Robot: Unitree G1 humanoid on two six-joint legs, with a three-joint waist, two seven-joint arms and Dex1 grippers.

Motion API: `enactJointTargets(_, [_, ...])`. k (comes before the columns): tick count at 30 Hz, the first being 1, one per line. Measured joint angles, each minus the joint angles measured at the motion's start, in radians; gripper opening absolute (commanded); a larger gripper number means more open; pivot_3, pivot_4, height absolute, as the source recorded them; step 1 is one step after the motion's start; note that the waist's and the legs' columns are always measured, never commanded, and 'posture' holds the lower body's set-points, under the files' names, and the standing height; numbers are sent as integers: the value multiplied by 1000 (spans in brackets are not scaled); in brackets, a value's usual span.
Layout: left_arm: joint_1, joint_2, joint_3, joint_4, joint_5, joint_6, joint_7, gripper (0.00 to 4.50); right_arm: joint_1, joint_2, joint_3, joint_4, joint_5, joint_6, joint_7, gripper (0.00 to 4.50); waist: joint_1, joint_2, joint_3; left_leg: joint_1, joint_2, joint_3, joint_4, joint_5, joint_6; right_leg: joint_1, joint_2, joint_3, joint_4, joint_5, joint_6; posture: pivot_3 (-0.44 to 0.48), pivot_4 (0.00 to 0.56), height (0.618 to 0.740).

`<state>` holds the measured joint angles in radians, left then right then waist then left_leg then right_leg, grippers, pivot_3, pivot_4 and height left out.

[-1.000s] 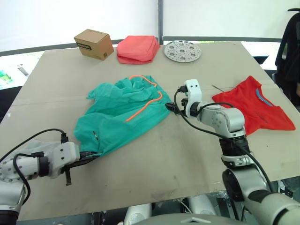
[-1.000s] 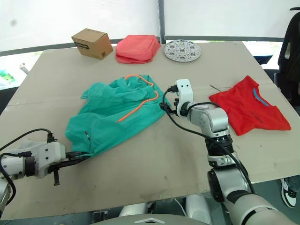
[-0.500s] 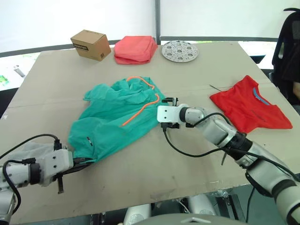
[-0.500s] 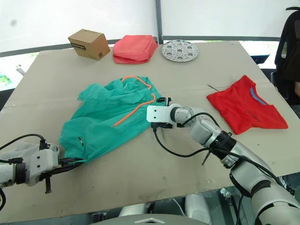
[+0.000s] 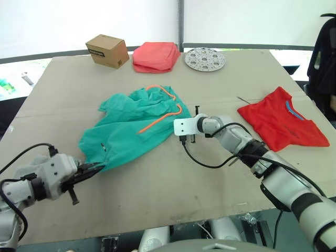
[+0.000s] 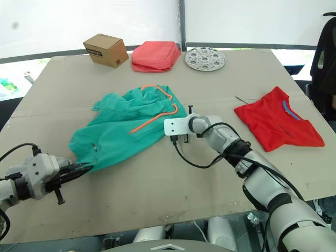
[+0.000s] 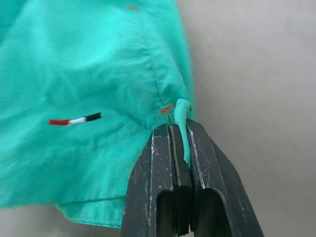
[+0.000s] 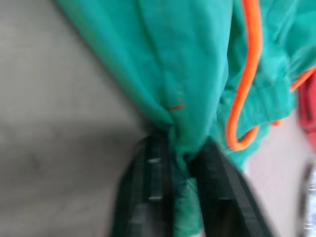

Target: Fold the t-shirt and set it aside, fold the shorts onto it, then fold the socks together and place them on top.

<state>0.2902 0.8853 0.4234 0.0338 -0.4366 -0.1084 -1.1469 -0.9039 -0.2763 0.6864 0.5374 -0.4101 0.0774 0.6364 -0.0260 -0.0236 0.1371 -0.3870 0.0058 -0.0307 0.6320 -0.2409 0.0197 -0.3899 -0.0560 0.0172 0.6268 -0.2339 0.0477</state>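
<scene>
Shorts (image 5: 134,126) lie spread and wrinkled in the middle of the table (image 5: 173,178), pinched at one spot. The left tool (image 7: 180,148) is squeezed tight on a little bit of the green hem at the near left corner. The right tool (image 8: 180,163) is closing on the cloth at the right edge, close to the orange cord (image 5: 163,113). The t-shirt (image 5: 283,126) lies folded by the right edge of the table, well apart from the shorts. At the far side sit a brown box (image 5: 107,50), a folded pink cloth (image 5: 155,56) and a round plate with holes (image 5: 205,58), side by side.
</scene>
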Motion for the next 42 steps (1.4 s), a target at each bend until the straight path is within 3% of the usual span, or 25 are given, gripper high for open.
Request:
enactJointTargets(2, [-19, 4, 5, -58, -103, 163, 23, 0, 50, -52, -58, -99, 41, 68, 76, 46, 11, 0, 0, -1, 0, -1, 0, 0, 0, 0, 0, -1, 0, 1, 1, 0, 150, 740])
enactJointTargets(4, [-12, 74, 18, -167, -335, 484, 14, 0, 144, -133, -150, -308, 127, 209, 194, 46, 12, 1, 1, -7, 0, -4, 1, 0, 0, -4, 0, -4, 0, 2, 4, 0, 150, 740])
enactJointTargets(5, [-12, 79, 22, -173, -348, 500, 14, 0, 147, -138, -155, -321, 133, 216, 200, 46, 11, 1, 1, -8, 0, -4, 1, 0, 0, -5, 0, -4, 0, 2, 4, 0, 150, 740])
enactJointTargets(7, [-54, 137, 42, -207, -498, 682, 5, 0, 180, -199, -208, -483, 196, 333, 285, 46, 10, 2, 3, -10, 0, -4, 1, 0, 0, -6, 1, -4, 0, 2, 4, 0, 150, 740])
enactJointTargets(10, [-177, 296, 117, -136, -741, 990, -62, 0, 182, -345, -329, -800, 350, 549, 447, 46, 7, 2, 6, -8, 1, -6, 0, 0, 0, -6, 4, -6, -1, 2, 4, 0, 150, 740])
enactJointTargets(12, [-304, 399, 162, 11, -892, 1201, -104, 0, 163, -422, -453, -973, 506, 742, 531, 46, 4, 1, 7, -7, 1, -5, -1, 0, 0, -6, 4, -6, -1, 1, 5, 0, 150, 740])
enactJointTargets(14, [-416, 421, 182, 96, -944, 1278, -101, 0, 128, -434, -519, -1056, 599, 854, 551, 46, -7, 2, 7, -5, 1, -4, -1, 0, 0, -5, 4, -5, -1, 0, 7, 0, 150, 740])
enactJointTargets(17, [-736, 302, 119, 228, -870, 1180, 24, 0, 46, -415, -542, -1033, 611, 899, 465, 46, -6, 1, 7, -3, -2, -3, -1, 0, 0, -2, 4, -4, 0, 1, 6, 0, 150, 740])
enactJointTargets(19, [-984, 160, 16, 335, -709, 1012, 156, 0, -31, -390, -507, -881, 522, 839, 322, 46, 11, -1, 5, -2, -4, -1, 2, 2, -3, 0, 4, -4, -1, 2, 5, 0, 150, 740])
enactJointTargets(23, [-1226, -43, -161, 509, -392, 702, 294, 0, -166, -277, -464, -487, 392, 654, 64, 46, 16, -15, 1, -11, -5, 2, 4, 6, -9, -5, 3, -1, 0, 4, 3, 0, 150, 740])
enactJointTargets(25, [-1285, -100, -184, 566, -327, 620, 336, 0, -217, -240, -462, -362, 370, 589, -8, 46, 16, -13, 3, -13, -7, 2, 4, 6, -10, -8, 2, 0, 0, 4, 4, 0, 150, 740])
enactJointTargets(27, [-1454, -219, -220, 694, -174, 363, 433, 0, -404, -189, -464, -48, 296, 343, -226, 46, 15, -13, 6, -29, -7, 0, 2, 12, -18, -24, 2, -1, 2, 7, 6, 0, 150, 740])
enactJointTargets(29, [-1548, -219, -218, 744, -100, 204, 450, 0, -524, -206, -490, 52, 267, 159, -315, 46, 3, -14, 6, -29, -5, 0, -3, 12, -20, -29, 2, -1, 0, 8, 6, 0, 150, 740])
enactJointTargets(32, [-1573, -181, -216, 709, -60, 114, 410, 0, -564, -235, -520, 18, 266, 67, -326, 46, -21, -13, 3, -23, -4, 2, -15, 12, -19, -29, 2, -5, -1, 8, 6, 0, 150, 740])
enactJointTargets(35, [-1460, -122, -207, 525, -77, 177, 348, 0, -466, -265, -569, -168, 314, 125, -261, 46, -35, -11, 1, -16, -1, 2, -18, 10, -16, -24, 2, -4, 0, 8, 6, 0, 150, 740])
enactJointTargets(39, [-1083, -52, -167, 163, -137, 362, 308, 0, -67, -288, -584, -609, 404, 448, -149, 46, -36, -8, 3, -15, 2, 6, -14, 6, -9, -18, 2, 1, 0, 8, 7, 0, 150, 740])
enactJointTargets(40, [-1059, -52, -167, 150, -137, 371, 303, 0, -37, -285, -579, -627, 411, 477, -142, 46, -34, -7, 5, -15, 1, 6, -12, 6, -9, -18, 2, 1, 1, 8, 6, 0, 150, 740])
enactJointTargets(42, [-860, -19, -147, -22, -137, 384, 266, 0, 148, -317, -574, -835, 435, 644, -117, 46, -24, -6, 6, -11, 1, 7, -9, 7, -6, -15, 1, 2, 0, 9, 4, 0, 150, 740])
